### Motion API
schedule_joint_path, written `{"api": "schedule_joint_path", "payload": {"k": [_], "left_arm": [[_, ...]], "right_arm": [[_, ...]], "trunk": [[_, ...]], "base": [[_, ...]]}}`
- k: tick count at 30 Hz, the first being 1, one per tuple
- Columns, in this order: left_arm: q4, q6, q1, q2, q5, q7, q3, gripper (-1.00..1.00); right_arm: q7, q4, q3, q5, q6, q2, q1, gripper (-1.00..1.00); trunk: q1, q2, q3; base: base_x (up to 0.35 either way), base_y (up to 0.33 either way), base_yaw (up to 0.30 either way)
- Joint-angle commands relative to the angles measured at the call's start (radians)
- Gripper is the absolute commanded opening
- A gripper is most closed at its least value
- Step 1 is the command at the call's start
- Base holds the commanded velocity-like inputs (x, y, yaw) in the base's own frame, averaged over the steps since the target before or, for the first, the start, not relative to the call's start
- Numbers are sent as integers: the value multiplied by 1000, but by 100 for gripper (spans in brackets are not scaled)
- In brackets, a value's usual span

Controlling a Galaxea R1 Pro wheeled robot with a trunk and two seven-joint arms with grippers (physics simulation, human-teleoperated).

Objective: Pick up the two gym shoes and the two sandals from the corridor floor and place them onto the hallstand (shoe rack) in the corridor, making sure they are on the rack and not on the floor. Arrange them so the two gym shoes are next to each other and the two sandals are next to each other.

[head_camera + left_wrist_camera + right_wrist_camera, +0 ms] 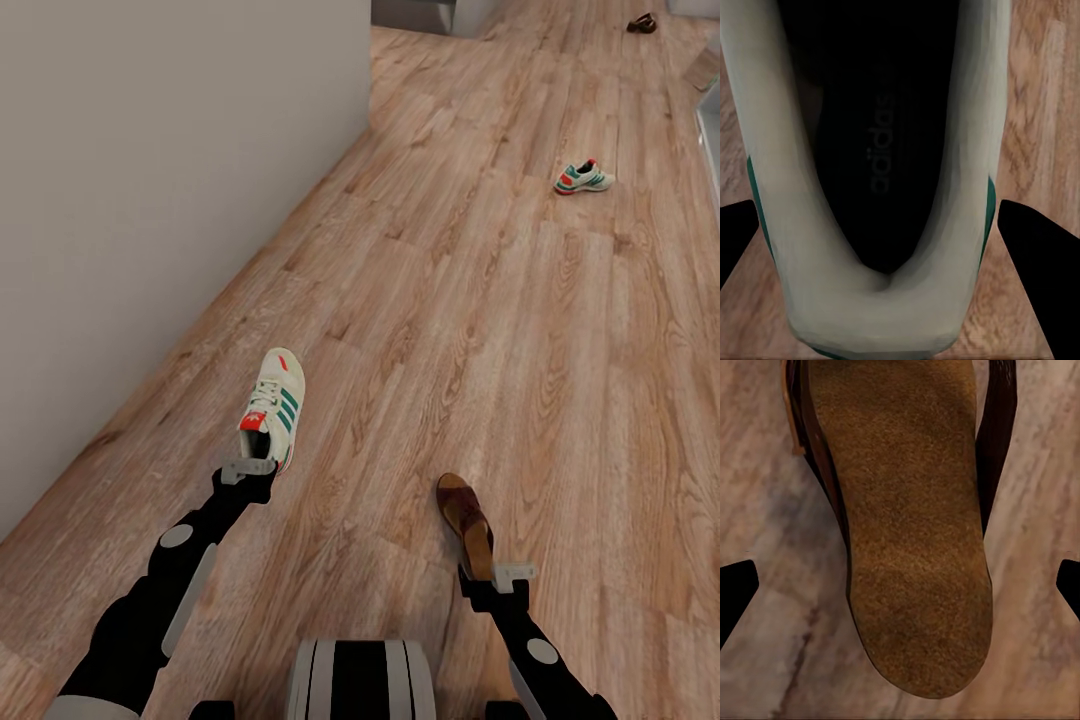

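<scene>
One gym shoe (pixel 275 403), cream with green stripes and a red heel tab, has its heel between the fingers of my left gripper (pixel 250 470). In the left wrist view the black fingers (pixel 1031 240) press both sides of the gym shoe's heel (pixel 870 300), so the gripper (pixel 876 217) is shut on it. A brown sandal (pixel 465 518) lies just ahead of my right gripper (pixel 497 577). In the right wrist view the sandal's tan insole (pixel 907 525) sits between wide-apart fingers (pixel 735 592) that do not touch it. The second gym shoe (pixel 583 178) and second sandal (pixel 642 23) lie far ahead on the corridor floor (pixel 470 330).
A plain grey wall (pixel 150 200) runs along the left, ending at a corner (pixel 372 100). A pale edge of furniture (pixel 712 130) shows at the far right. Open plank floor stretches between me and the far shoes.
</scene>
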Motion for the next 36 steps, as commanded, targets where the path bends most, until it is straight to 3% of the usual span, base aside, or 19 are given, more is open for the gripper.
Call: {"api": "schedule_joint_path", "payload": {"k": [1,10,18,24,36], "left_arm": [[-1,7,0,1,11,-1,0,-100],[0,6,0,1,11,1,1,-100],[0,5,0,1,11,2,1,-100],[0,5,0,1,11,3,1,-100],[0,5,0,1,11,3,1,-100]], "right_arm": [[-1,1,-2,5,-3,0,0,100],[-1,1,-2,5,-3,0,0,100],[-1,1,-1,5,-3,0,0,100],[-1,1,-2,5,-3,0,0,100],[-1,-1,-2,5,-3,0,0,100]], "trunk": [[0,0,-5],[4,-3,-46],[4,-3,-54],[7,-4,-78],[7,-4,-88]], "base": [[0,0,-2],[0,0,-31],[0,0,-22],[0,0,-2],[0,0,0]]}}
